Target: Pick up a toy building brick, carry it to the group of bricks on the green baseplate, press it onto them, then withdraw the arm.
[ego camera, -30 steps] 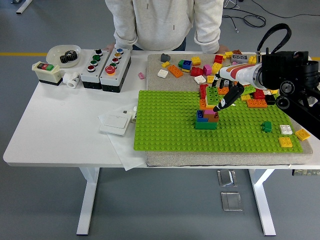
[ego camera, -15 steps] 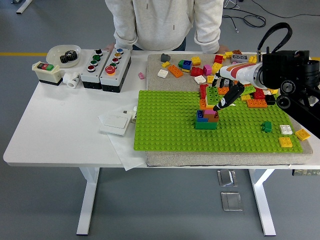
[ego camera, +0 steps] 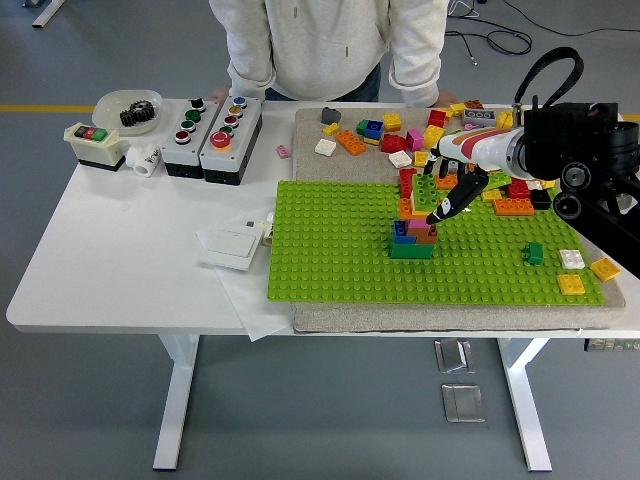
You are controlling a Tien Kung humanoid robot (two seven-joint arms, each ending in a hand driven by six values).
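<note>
A green baseplate (ego camera: 340, 250) lies on a grey mat at the table's right half. On it stands a stack of bricks (ego camera: 412, 238): green at the bottom, then blue, pink, orange and red. My right hand (ego camera: 440, 190) reaches in from the right over the top of this stack. Its fingers are curled around a green brick (ego camera: 427, 190), which is held in the air above the stack. One dark finger (ego camera: 447, 205) points down toward the stack. The left arm is out of view.
Several loose bricks (ego camera: 400, 135) lie on the mat behind the baseplate. A small green brick (ego camera: 535, 254) and yellow ones (ego camera: 572, 284) sit at the right. Button boxes (ego camera: 212, 128), a bowl (ego camera: 128, 108) and a white switch plate (ego camera: 232, 243) lie to the left. A person (ego camera: 330, 45) stands at the far side.
My right hand has stayed still above the stack. The green brick stays between its fingers. Nothing has moved.
</note>
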